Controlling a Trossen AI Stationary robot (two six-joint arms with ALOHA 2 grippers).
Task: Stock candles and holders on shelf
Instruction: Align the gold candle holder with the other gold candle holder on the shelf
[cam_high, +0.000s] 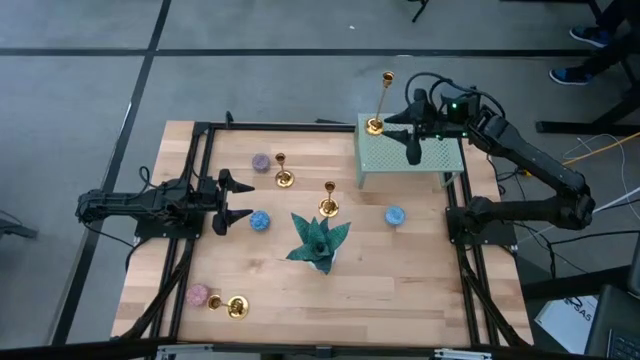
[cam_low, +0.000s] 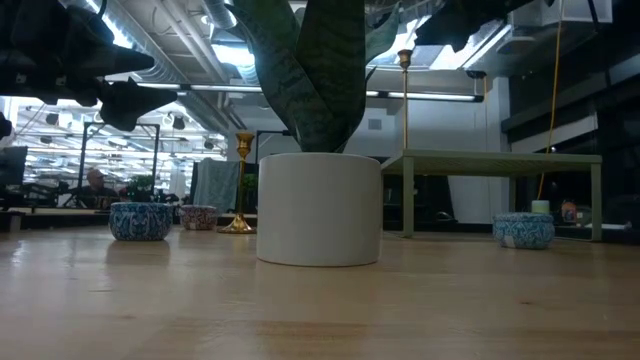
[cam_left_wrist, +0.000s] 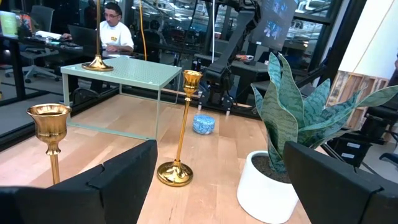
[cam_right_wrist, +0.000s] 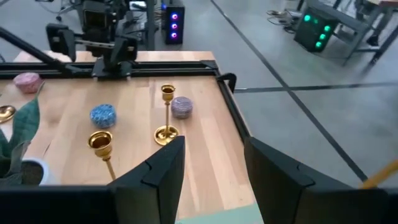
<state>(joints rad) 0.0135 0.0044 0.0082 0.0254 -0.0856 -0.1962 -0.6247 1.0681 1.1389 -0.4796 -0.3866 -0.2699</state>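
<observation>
One holder (cam_high: 377, 118) stands on the shelf (cam_high: 432, 158) at its far left corner, right hand (cam_high: 412, 133) hovering just beside it with jaws parted and empty, left hand (cam_high: 232, 200) open off-shelf; retreat should go straight up to avoid tipping.

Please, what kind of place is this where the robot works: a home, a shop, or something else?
Probably a robotics lab or workshop, not a home. The wooden table stands on a bare grey floor, a person sits at a desk behind it, and an open ceiling with pipes and strip lights shows in the low view.
</observation>
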